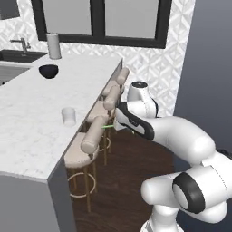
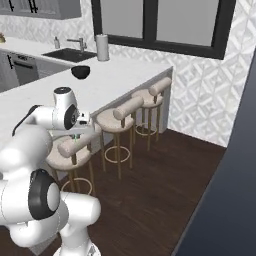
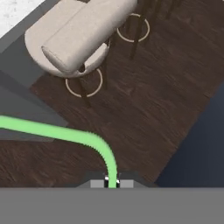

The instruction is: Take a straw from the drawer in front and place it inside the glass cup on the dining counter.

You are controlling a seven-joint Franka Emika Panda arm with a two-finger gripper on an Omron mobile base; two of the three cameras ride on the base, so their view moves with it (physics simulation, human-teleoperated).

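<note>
My gripper point(image 3: 111, 183) is shut on the pale green straw point(image 3: 65, 134), which in the hand view bends away to the left from between the fingertips. The left base view shows the gripper point(image 1: 113, 124) hanging over the stools beside the dining counter point(image 1: 31, 118), with the straw point(image 1: 107, 127) poking out toward the counter edge. The glass cup point(image 1: 68, 116) stands upright on the counter near that edge, left of the gripper and apart from it. From the right base view a short green piece of the straw point(image 2: 75, 138) shows under the hand point(image 2: 80, 120). The drawer is out of view.
Three beige stools point(image 1: 93, 136) line the counter's side, right under the hand. A dark bowl point(image 1: 48, 71) and a white paper-towel roll point(image 1: 54, 45) stand farther back on the counter, near a sink point(image 2: 70, 54). Dark wood floor point(image 2: 150, 190) lies to the right.
</note>
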